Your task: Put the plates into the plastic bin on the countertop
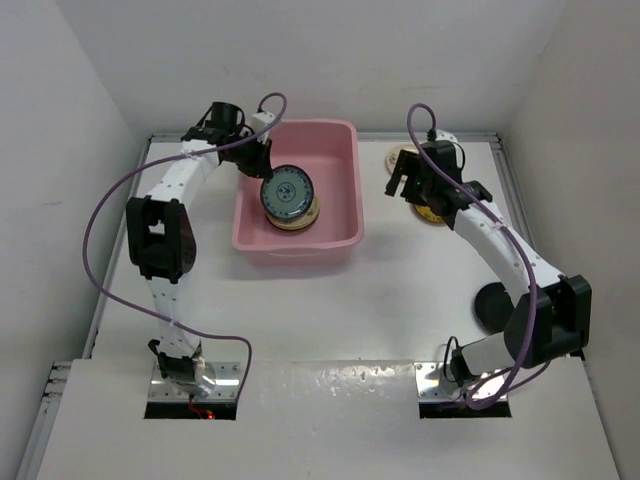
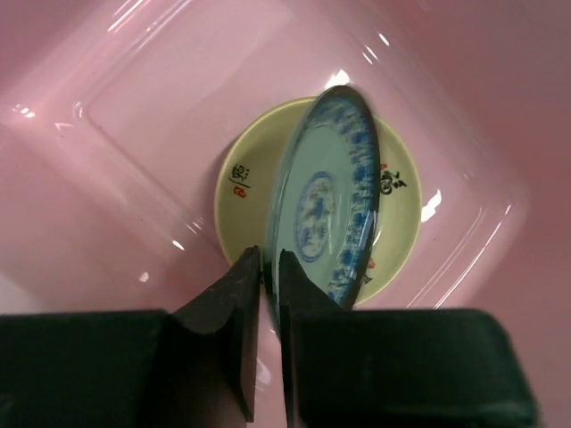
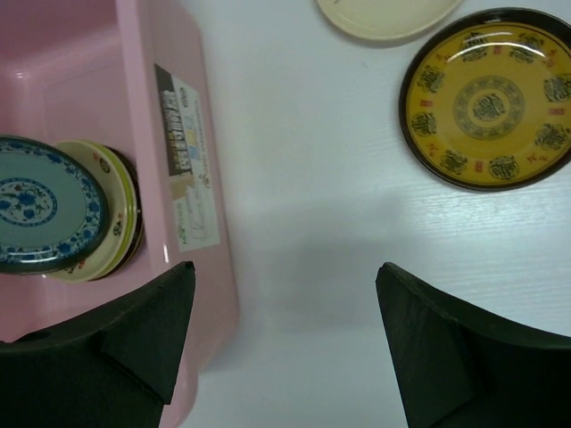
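Note:
My left gripper point(image 2: 269, 263) is shut on the rim of a teal-blue patterned plate point(image 2: 326, 201) and holds it tilted inside the pink plastic bin point(image 2: 464, 80), just above a pale yellow plate point(image 2: 400, 209). In the top view the blue plate point(image 1: 287, 190) hangs over a short stack of plates point(image 1: 297, 219) in the bin point(image 1: 347, 238), with the left gripper point(image 1: 263, 172) at its left edge. My right gripper point(image 3: 285, 281) is open and empty above the white countertop point(image 3: 294, 134), right of the bin point(image 3: 147, 53). A mustard-yellow plate point(image 3: 489, 98) and a cream plate point(image 3: 388, 16) lie beyond it.
In the top view the mustard-yellow plate point(image 1: 430, 212) lies partly under the right arm, the cream plate point(image 1: 400, 155) behind it, and a glossy black plate point(image 1: 492, 305) near the right arm's elbow. White walls close in the countertop point(image 1: 330, 320).

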{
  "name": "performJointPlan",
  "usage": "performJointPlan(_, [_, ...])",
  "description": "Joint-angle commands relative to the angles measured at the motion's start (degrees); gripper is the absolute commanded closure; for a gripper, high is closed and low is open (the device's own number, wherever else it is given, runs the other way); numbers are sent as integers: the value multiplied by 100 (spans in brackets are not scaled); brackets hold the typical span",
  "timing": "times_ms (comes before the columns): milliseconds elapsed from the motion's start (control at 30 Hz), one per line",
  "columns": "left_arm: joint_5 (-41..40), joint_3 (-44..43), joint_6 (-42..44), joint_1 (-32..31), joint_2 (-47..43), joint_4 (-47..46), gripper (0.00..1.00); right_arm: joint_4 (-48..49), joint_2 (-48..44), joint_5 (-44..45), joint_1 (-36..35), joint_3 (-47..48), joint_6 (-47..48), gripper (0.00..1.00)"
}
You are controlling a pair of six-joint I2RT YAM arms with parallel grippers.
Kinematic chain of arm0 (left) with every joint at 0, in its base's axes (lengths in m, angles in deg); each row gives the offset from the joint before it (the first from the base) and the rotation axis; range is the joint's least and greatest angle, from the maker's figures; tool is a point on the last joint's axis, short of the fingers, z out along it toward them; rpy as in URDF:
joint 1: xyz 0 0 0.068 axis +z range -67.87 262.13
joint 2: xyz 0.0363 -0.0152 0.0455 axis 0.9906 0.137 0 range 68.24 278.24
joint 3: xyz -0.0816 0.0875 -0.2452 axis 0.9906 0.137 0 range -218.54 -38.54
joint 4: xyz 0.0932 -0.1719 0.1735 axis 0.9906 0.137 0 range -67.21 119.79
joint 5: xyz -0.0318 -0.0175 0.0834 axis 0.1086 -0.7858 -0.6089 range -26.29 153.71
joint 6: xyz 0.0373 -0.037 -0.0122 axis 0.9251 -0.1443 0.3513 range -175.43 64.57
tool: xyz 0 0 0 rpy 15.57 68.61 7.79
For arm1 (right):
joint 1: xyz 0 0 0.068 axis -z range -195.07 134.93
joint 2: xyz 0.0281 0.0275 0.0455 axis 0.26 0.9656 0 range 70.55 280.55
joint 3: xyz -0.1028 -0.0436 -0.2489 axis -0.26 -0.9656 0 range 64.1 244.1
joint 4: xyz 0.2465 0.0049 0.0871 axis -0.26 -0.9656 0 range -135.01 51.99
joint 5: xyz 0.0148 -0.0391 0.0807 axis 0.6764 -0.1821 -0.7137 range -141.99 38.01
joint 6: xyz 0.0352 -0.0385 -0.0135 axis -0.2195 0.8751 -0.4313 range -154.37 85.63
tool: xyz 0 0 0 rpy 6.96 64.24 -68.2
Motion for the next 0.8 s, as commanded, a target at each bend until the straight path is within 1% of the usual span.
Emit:
performJointPlan(0, [-161,-168,64,-128,-55,-182,82,-59,-181,-142,205,-51,-121,18])
performJointPlan(33, [-162,-168,159,-128,-55,-182,62,-85,-208,-160,205,-86,-156,18])
performJointPlan(100, [-276,-168,283,-180,-55,-182,50,-77,-252,-212,310,-173,-174,18])
performJointPlan(133, [-337,-168,344,-181,-55,-182,42,-94,-287,-230,337,-191,-235,18])
performJointPlan(233, [-426,-316,591,-242,-55,-182,35,-129,-427,-397,627,-375,-445,17])
performJointPlan(333, [-478,-554,661,-356,-55,-182,33,-120,-506,-564,1135,-613,-621,17])
performJointPlan(367, [-539,-755,609,-357,14,-182,33,-260,-533,-573,1241,-726,-692,17])
performJointPlan(433, [-540,-932,530,-357,15,-182,33,-392,-646,-678,1662,-841,-902,17])
performJointPlan(500, [-540,-1134,468,-357,15,-121,33,-612,-936,-696,2241,-1174,-1158,17])
performJointPlan(533, [-540,-1187,407,-357,15,-120,33,-708,-998,-644,2366,-1376,-1402,16])
performJointPlan(567, [-540,-1292,407,-287,76,-51,33,-1066,-1251,-556,2480,-1474,-1509,15])
performJointPlan(633, [-602,-1346,407,-225,129,108,33,-1576,-1420,-83,3041,-1860,-1755,15])
performJointPlan(667, [-662,-1415,407,-147,129,108,33,-1719,-1482,85,3175,-1957,-1982,15])
performJointPlan(700, [-663,-1416,407,-94,129,169,33,-1964,-1726,191,3428,-2045,-2019,12])
performJointPlan(733, [-663,-1486,407,20,129,222,33,-2227,-1798,444,3640,-2350,-2159,10])
performJointPlan(767, [-663,-1486,407,21,129,222,33,-2352,-1981,829,3816,-2458,-2247,7])
